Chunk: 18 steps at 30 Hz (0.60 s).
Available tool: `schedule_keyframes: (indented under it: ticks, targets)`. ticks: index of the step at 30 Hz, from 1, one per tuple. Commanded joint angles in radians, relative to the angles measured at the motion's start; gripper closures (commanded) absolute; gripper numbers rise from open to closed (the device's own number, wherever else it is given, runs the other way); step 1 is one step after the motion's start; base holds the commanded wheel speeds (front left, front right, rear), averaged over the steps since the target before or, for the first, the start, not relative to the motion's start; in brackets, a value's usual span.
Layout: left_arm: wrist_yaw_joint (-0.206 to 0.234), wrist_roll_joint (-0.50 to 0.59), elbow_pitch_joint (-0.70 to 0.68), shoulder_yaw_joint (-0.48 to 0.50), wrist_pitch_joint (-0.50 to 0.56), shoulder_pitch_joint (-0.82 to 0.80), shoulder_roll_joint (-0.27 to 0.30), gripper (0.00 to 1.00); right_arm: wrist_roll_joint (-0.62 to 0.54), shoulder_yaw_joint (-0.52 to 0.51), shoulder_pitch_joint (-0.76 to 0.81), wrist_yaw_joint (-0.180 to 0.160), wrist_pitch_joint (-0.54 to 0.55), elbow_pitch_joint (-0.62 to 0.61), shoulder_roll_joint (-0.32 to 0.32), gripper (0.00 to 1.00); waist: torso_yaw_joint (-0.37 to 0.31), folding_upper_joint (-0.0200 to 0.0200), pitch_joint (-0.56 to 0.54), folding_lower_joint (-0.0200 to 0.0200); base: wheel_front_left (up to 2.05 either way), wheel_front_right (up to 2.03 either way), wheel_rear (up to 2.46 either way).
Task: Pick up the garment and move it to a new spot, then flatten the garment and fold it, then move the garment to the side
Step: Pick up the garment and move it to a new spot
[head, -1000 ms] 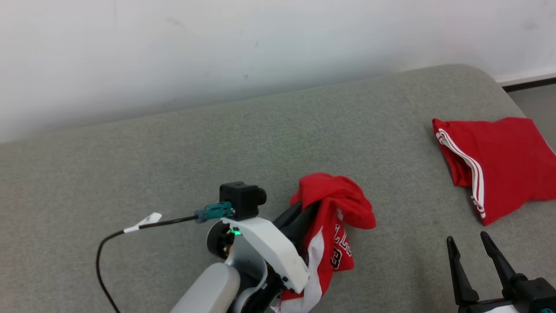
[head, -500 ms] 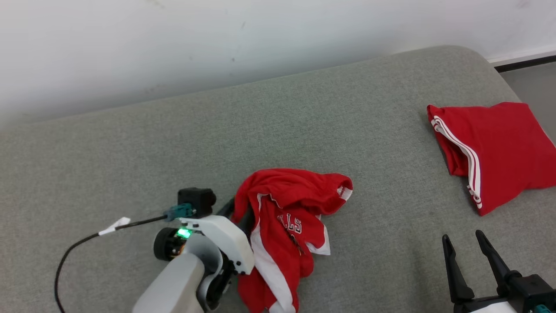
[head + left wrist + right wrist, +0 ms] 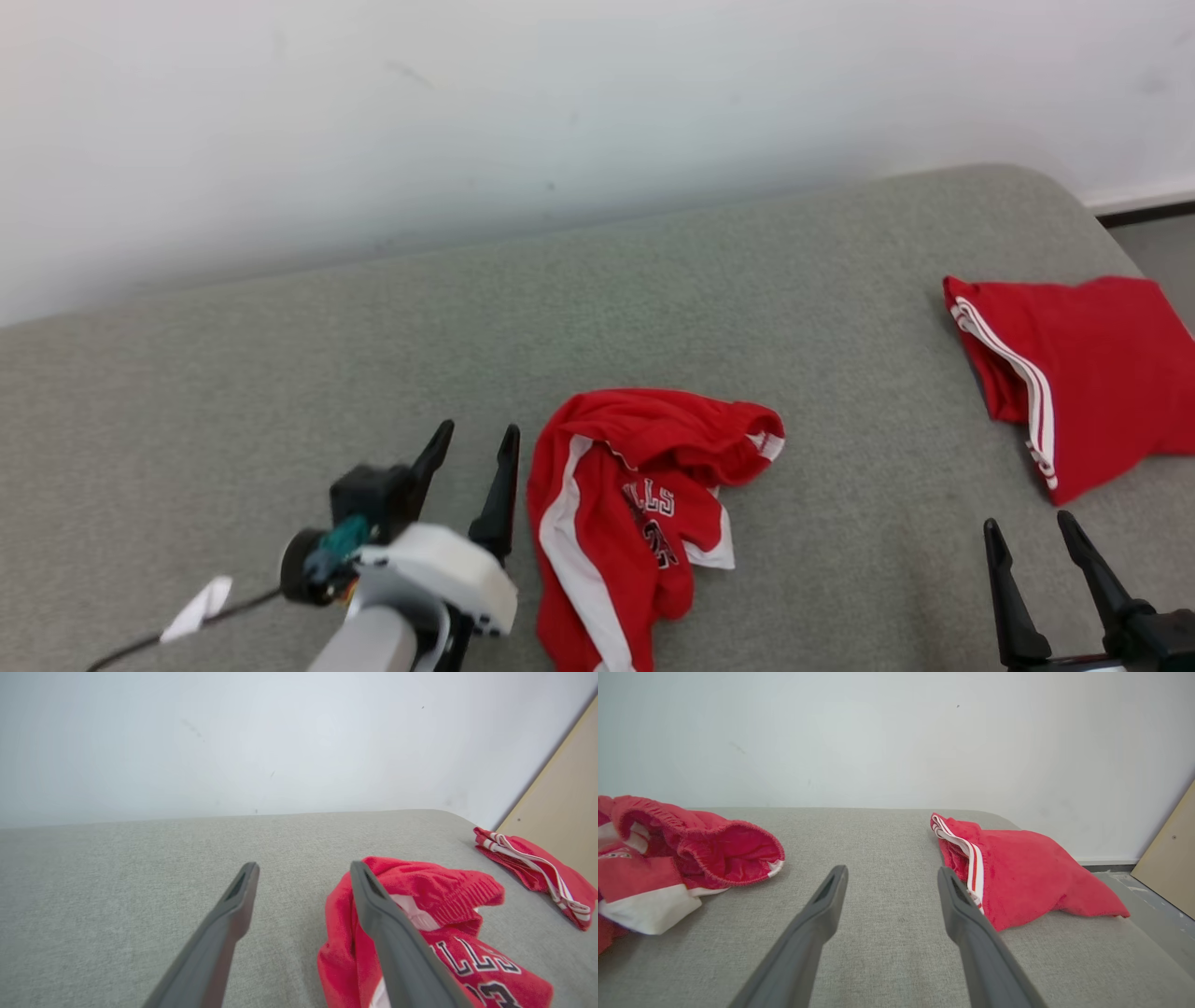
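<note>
A crumpled red-and-white garment [image 3: 635, 504] lies heaped on the grey upholstered surface [image 3: 653, 280], just beside the left gripper [image 3: 479, 427], whose jaws stand wide apart with nothing between them. The right gripper [image 3: 1027, 520], spread just as wide and also empty, sits low at the robot's right. A second red garment [image 3: 1092, 373] with white stripes lies folded well apart at the surface's right end, below a white wall [image 3: 467, 112].

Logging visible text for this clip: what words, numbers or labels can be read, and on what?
"LLS": dark white-edged letters on the crumpled red-and-white fabric garment, word's start hidden in folds.
"23", probably: number beneath them, cut off by the frame edge.
Small white tag: nothing legible.
Folded red cloth with white stripes: no text.
</note>
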Motion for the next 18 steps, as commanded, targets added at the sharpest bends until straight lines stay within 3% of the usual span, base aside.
schedule_keyframes:
  ticks: [1,9,18]
  targets:
    - [0.014,0.027,-0.046,0.018,-0.002,0.052,0.009,0.0,-0.007,-0.007,0.012,-0.003,-0.002,-0.008,-0.006,0.0,0.022,-0.0001,-0.022,0.0,0.0,0.0,0.0]
    - [0.06,0.166,-0.337,0.14,-0.002,0.306,-0.004,0.0,-0.02,-0.039,0.048,-0.003,-0.002,-0.042,-0.018,0.0,0.098,-0.0001,-0.068,0.0,0.0,0.0,0.0]
    - [0.035,0.275,-0.453,0.246,-0.002,0.479,-0.03,0.0,-0.034,-0.039,0.082,-0.003,-0.002,-0.034,-0.005,0.0,0.159,-0.0001,-0.104,0.0,0.0,0.0,0.0]
